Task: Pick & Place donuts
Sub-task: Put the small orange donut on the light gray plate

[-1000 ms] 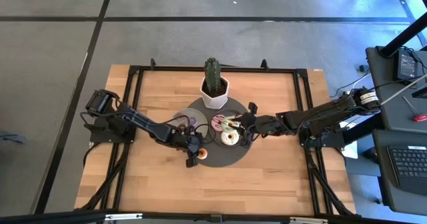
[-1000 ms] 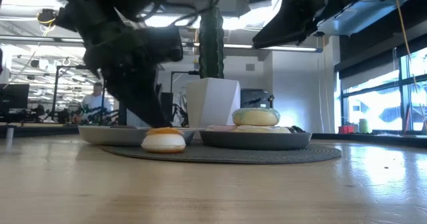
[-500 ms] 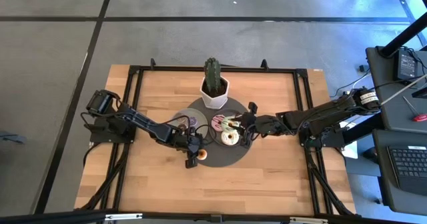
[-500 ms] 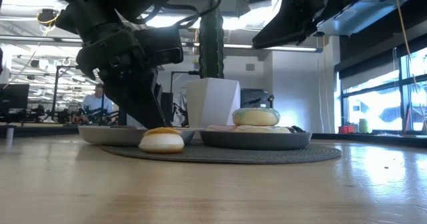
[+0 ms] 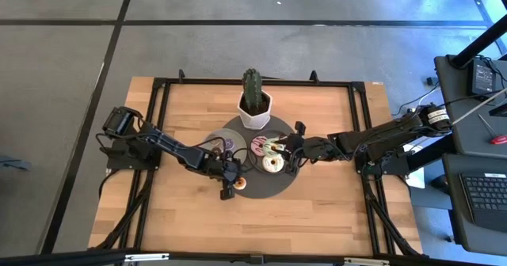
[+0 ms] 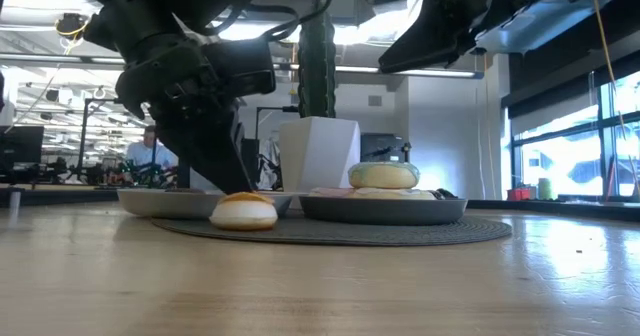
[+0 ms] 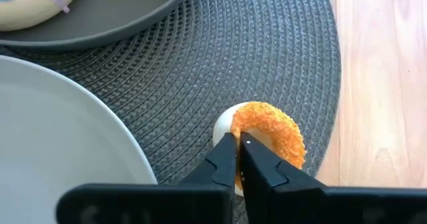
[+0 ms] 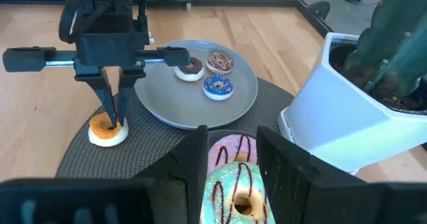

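Observation:
A small orange-topped donut point(image 7: 270, 127) lies flat on the round dark placemat point(image 7: 253, 51), just in front of the left grey plate point(image 8: 167, 104). My left gripper point(image 7: 239, 147) stands over it, shut on it. That plate carries three tiny donuts point(image 8: 217, 86). The right plate point(image 6: 385, 211) holds a green donut point(image 8: 233, 191) stacked on others, with a pink one point(image 8: 230, 147) beside it. My right gripper point(image 8: 230, 134) hangs open well above the green donut, touching nothing. My left gripper comes down on the orange donut from above, its fingers point(image 7: 227, 154) drawn together on the ring's edge point(image 7: 235, 121) nearest the left plate. The fingers hide whether one of them stands in the hole. The donut lies flat on the placemat point(image 6: 243, 212).
A cactus in a white pot point(image 5: 254, 104) stands at the far edge of the placemat, close behind both plates. Bare wooden table point(image 5: 317, 210) stretches in front of and to both sides of the mat. Beyond the table lies an office with a person far off.
My left gripper has settled onto the orange donut and its fingers have drawn together on it. The donut stays flat on the placemat.

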